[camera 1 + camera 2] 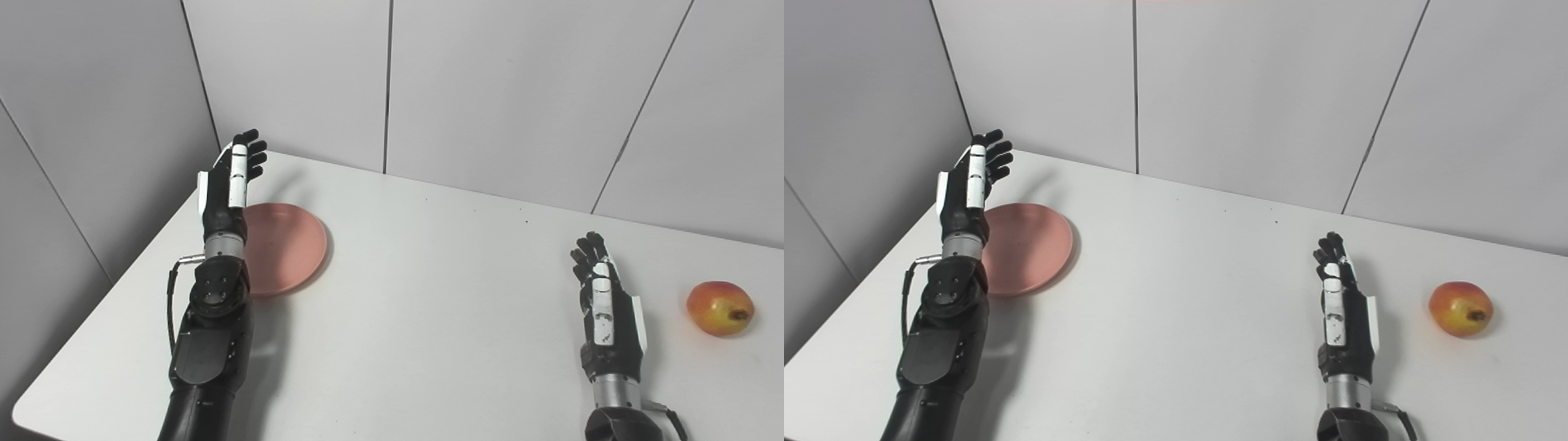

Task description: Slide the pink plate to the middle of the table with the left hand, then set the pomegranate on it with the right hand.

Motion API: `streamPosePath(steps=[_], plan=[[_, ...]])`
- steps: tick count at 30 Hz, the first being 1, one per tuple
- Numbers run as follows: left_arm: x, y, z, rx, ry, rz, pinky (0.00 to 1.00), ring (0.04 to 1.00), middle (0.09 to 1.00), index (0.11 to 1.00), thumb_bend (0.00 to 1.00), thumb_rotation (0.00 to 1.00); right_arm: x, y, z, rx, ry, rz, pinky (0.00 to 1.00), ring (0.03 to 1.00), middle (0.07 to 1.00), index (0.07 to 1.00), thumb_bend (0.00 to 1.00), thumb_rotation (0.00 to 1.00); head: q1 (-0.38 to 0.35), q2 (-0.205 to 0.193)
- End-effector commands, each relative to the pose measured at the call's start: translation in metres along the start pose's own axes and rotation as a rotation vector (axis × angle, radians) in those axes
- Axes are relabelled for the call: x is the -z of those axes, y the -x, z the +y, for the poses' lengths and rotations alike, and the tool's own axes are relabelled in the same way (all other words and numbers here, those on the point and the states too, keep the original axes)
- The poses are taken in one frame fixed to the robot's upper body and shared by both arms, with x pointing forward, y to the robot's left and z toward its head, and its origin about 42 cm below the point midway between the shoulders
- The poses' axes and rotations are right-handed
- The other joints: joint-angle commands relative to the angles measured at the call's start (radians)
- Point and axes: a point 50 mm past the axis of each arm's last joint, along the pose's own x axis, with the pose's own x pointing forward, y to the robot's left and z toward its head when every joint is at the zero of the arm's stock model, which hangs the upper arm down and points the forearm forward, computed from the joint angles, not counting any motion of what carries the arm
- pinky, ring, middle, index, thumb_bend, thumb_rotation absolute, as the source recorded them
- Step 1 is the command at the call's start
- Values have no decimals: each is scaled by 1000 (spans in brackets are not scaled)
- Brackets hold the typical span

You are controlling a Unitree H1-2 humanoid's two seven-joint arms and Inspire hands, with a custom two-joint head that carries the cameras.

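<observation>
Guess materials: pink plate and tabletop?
Pink plate: probably matte plastic or melamine; even colour, no glare, thin rim. Ceramic can't be ruled out. Tabletop: smooth white laminate or coated board, by its look; uniform, faint sheen, soft shadows, rounded corner.

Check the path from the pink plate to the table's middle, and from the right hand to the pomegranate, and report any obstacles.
Nothing visible blocks either. The table is bare between the pink plate and its middle, and between the right hand and the pomegranate.

Right hand btwn pink plate (pixel 288 245) & pomegranate (pixel 719 308); wall panels (pixel 490 92) close behind.
</observation>
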Motion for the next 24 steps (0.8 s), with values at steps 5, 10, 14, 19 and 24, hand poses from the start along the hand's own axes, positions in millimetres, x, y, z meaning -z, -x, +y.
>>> streamPosePath(steps=[5,10,14,19,24], plan=[[-24,-15,16,-11,2,-101,733,752,755,743,451,1000,17,15,-14,26,4,60,971,920,916,916,602,931,4,3],[-25,-17,29,-36,9,-84,721,745,751,741,451,1000,17,15,-15,23,7,55,969,922,918,918,589,942,5,1],[-25,-16,40,-72,15,-93,721,741,744,730,437,1000,17,14,-15,25,11,56,961,921,917,917,590,933,4,1],[-15,-19,59,-92,-8,-86,727,751,749,731,459,1000,17,15,-15,23,10,53,962,922,915,918,585,937,4,2],[-2,-21,72,-102,-17,-67,718,744,737,721,458,1000,17,15,-16,21,17,53,958,922,917,917,591,937,5,4]])
